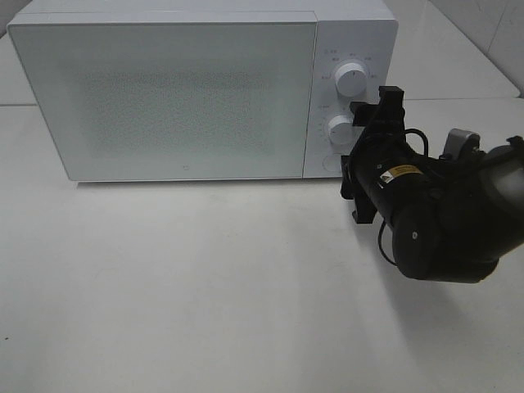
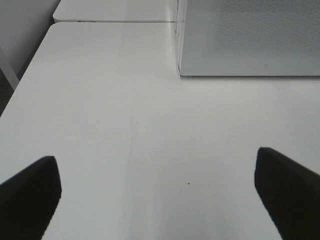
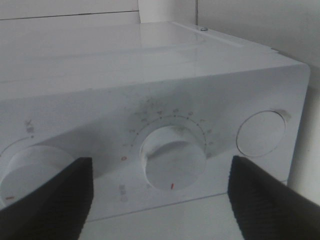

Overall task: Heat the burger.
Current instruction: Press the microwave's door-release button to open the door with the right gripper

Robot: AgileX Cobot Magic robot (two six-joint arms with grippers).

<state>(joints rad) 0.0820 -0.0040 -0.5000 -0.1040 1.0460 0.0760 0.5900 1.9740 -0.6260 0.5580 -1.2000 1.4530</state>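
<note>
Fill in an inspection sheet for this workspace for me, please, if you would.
Surface: white table, carrying the microwave.
Job's things: burger not in view; microwave door closed.
Clutter: nothing seen.
Grippers: left gripper open, above the table; right gripper open, jaws either side of the middle knob, not touching it.
Cables: thin black cable on the right arm.
Surroundings: wall behind the microwave.

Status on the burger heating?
Left gripper open over table. Right gripper open, straddling lower knob. Microwave door shut; burger not in view. Nothing blocking the knob.
</note>
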